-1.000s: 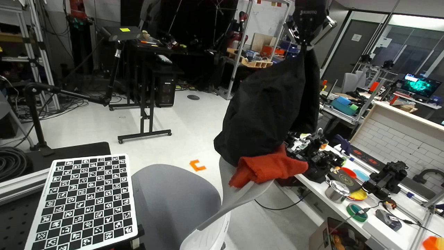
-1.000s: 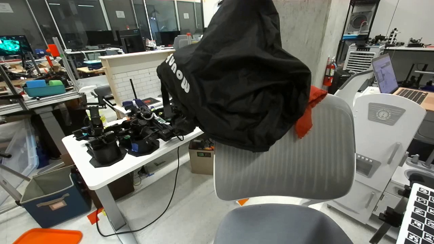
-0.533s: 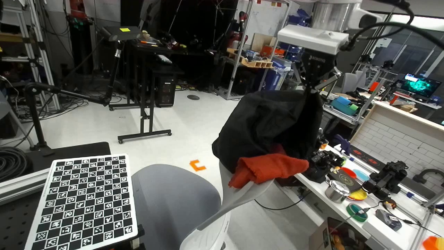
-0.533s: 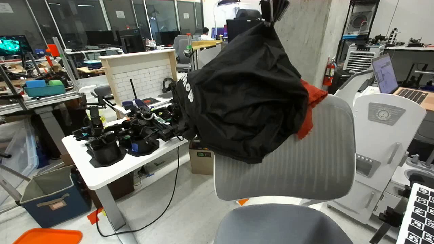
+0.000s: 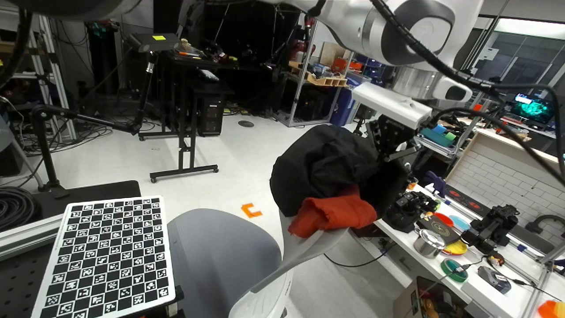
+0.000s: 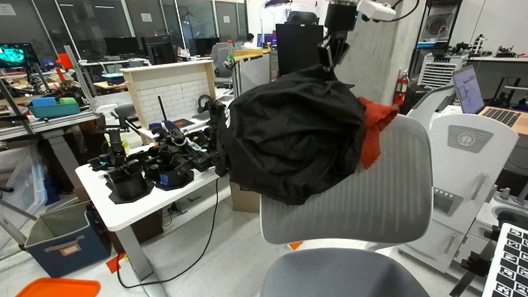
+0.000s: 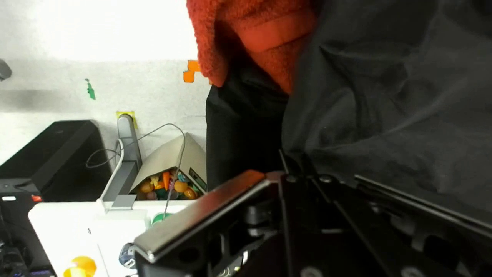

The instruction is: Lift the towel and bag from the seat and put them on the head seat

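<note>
Your tool (image 6: 328,68) pinching the bag (image 6: 293,142) by its peak, above the backrest (image 6: 396,185).

Bulk lies below the tool, slumped over the backrest's top corner, overhanging its side. The towel (image 6: 373,130) lies across the top edge, touching the bag. Judgement: lower slightly before you release, or the bag may slide off.

Site was a robotics lab. Clock taken from centre of view. White robot arm (image 5: 415,35) hung between one and two o'clock in an exterior view; checkered calibration board (image 5: 106,256) sat at eight. Small black robot arms (image 6: 175,177) crowded a white table (image 6: 109,214) between eight and nine in an exterior view, with glass-fronted rooms (image 6: 99,27) beyond, ten to eleven.
</note>
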`<state>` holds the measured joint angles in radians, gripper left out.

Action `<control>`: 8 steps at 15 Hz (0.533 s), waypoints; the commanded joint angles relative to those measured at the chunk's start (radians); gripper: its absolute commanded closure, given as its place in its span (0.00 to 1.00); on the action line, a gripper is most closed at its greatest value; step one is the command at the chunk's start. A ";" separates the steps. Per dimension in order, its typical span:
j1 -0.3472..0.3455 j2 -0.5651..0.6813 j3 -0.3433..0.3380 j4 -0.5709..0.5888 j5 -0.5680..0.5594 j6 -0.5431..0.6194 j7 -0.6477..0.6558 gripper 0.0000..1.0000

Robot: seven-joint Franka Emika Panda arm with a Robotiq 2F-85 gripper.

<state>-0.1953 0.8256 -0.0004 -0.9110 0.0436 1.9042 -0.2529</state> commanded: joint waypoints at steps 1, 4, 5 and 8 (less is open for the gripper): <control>0.006 0.124 0.002 0.113 0.000 -0.066 0.006 1.00; 0.015 0.187 0.002 0.151 -0.005 -0.094 0.008 1.00; 0.019 0.203 0.002 0.165 -0.007 -0.101 0.009 1.00; 0.035 0.221 0.001 0.199 -0.011 -0.112 0.009 1.00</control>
<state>-0.1794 0.9965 -0.0004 -0.7858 0.0401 1.8462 -0.2528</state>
